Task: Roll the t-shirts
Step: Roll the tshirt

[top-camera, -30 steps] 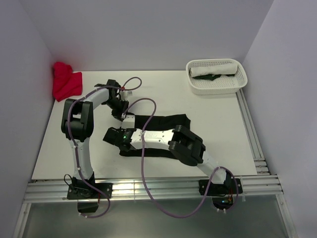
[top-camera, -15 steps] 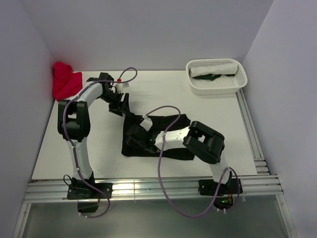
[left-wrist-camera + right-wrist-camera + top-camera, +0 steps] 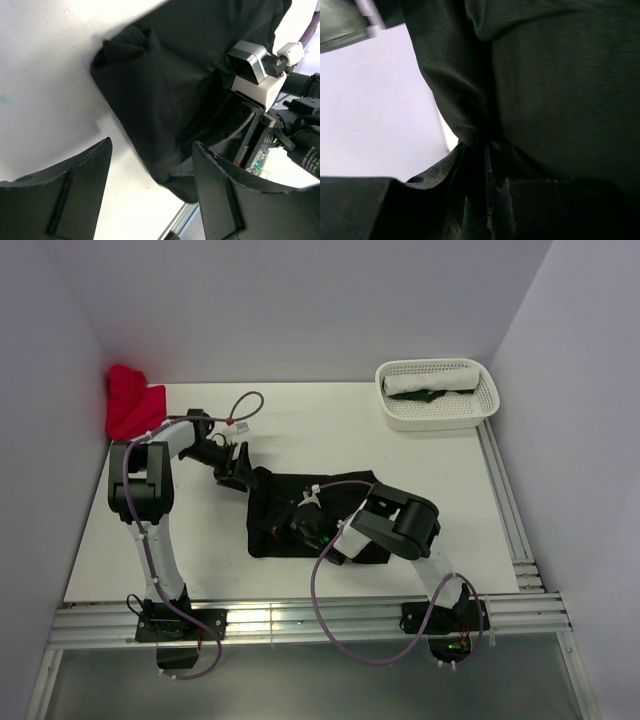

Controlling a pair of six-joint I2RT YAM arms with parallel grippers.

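Black t-shirt lies folded flat mid-worktop, just ahead of the arm bases. Its long axis runs left-right, roughly parallel to the near edge, and both ends are about equally broad. Can't tell which end is collar or hem.

Right end effector sits low on the shirt's left half. In the wrist view the jaws are nearly together, pinching a fold of the black fabric.

Left end effector is at the shirt's far-left corner, jaws spread wide and holding nothing. Its wrist view shows the bunched corner of the cloth between and beyond the fingers.

Red t-shirt is heaped in the far-left corner. Basket at far right holds a rolled white t-shirt and a dark green t-shirt.
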